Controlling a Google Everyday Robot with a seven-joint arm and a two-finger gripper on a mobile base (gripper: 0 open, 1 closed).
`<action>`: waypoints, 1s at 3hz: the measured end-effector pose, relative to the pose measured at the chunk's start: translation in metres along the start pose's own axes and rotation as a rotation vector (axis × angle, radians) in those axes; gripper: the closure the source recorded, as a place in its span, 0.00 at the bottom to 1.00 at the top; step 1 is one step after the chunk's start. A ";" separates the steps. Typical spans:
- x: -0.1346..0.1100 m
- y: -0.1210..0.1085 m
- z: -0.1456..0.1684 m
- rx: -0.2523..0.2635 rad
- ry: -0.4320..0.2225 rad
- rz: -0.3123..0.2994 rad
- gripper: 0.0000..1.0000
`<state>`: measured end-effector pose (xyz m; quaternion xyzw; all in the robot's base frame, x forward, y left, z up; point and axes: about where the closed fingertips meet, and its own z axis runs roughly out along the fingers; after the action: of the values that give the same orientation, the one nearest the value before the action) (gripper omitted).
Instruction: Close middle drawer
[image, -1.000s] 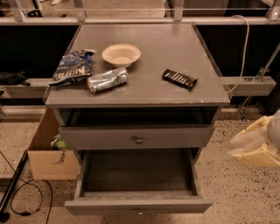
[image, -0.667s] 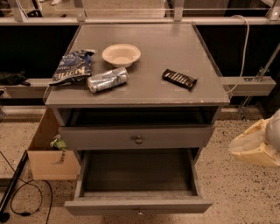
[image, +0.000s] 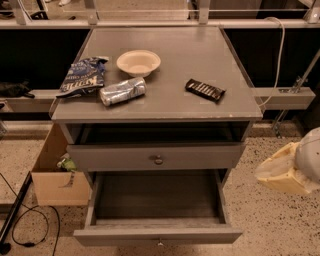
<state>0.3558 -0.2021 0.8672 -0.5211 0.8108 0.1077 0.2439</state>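
Jaws at right edge; grey middle drawer (image: 157, 235) stands wide open.

Middle drawer (image: 157, 202) is pulled way out of the grey cabinet (image: 165, 95), wide open and sitting level. Deep dark-grey box, plain flat grey front, tiny round knob (image: 159, 243) dead centre. Gripper (image: 282, 174) hangs off to the cabinet's right, not touching it.

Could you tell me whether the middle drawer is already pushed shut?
No, the middle drawer is pulled far out, its box interior exposed, while the gripper sits at the right edge, apart from it.
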 end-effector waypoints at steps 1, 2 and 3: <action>0.001 0.017 0.045 -0.046 -0.003 0.039 1.00; 0.005 0.039 0.088 -0.082 -0.042 0.083 1.00; 0.009 0.045 0.112 -0.056 -0.130 0.155 1.00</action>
<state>0.3438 -0.1414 0.7629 -0.4552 0.8278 0.1827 0.2722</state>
